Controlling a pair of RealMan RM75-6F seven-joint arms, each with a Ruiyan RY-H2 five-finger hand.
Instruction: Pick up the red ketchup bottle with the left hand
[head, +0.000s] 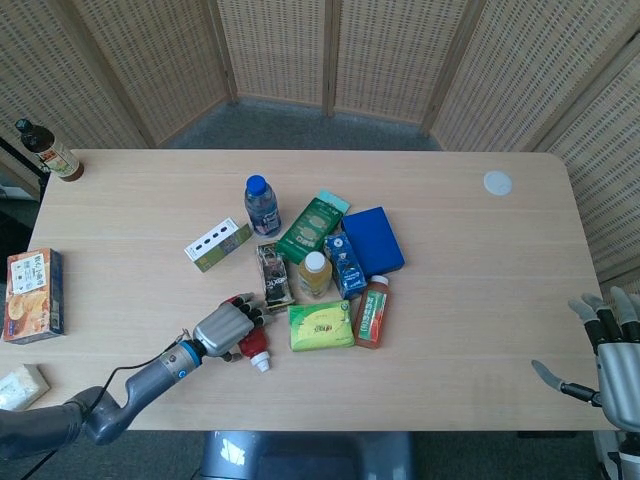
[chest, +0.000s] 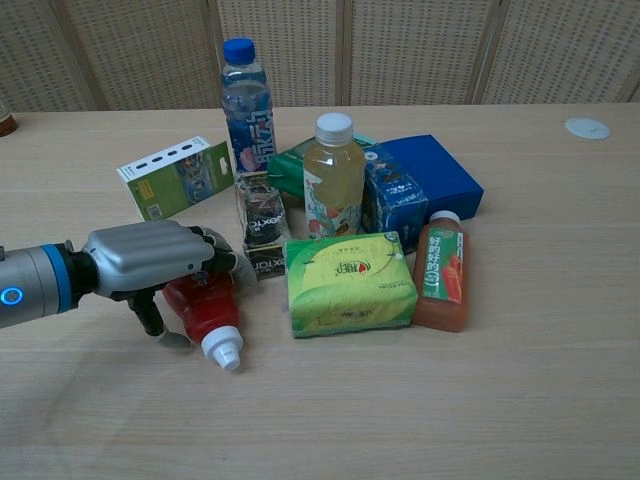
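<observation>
The red ketchup bottle (chest: 205, 308) lies on its side on the table, its white cap (chest: 222, 348) pointing toward the front edge. My left hand (chest: 150, 262) lies over the bottle's base, its fingers curled across the top and the thumb (chest: 168, 334) just off the bottle's left side. In the head view the left hand (head: 228, 325) covers most of the ketchup bottle (head: 254, 347). My right hand (head: 612, 350) hovers with its fingers spread at the table's front right corner, holding nothing. It does not show in the chest view.
A green tissue pack (chest: 350, 283) lies just right of the ketchup. A small dark carton (chest: 262, 220) stands right behind my fingers. A yellow juice bottle (chest: 333, 175), a water bottle (chest: 246, 100), a white-green box (chest: 180, 175) and an orange bottle (chest: 440, 265) crowd around.
</observation>
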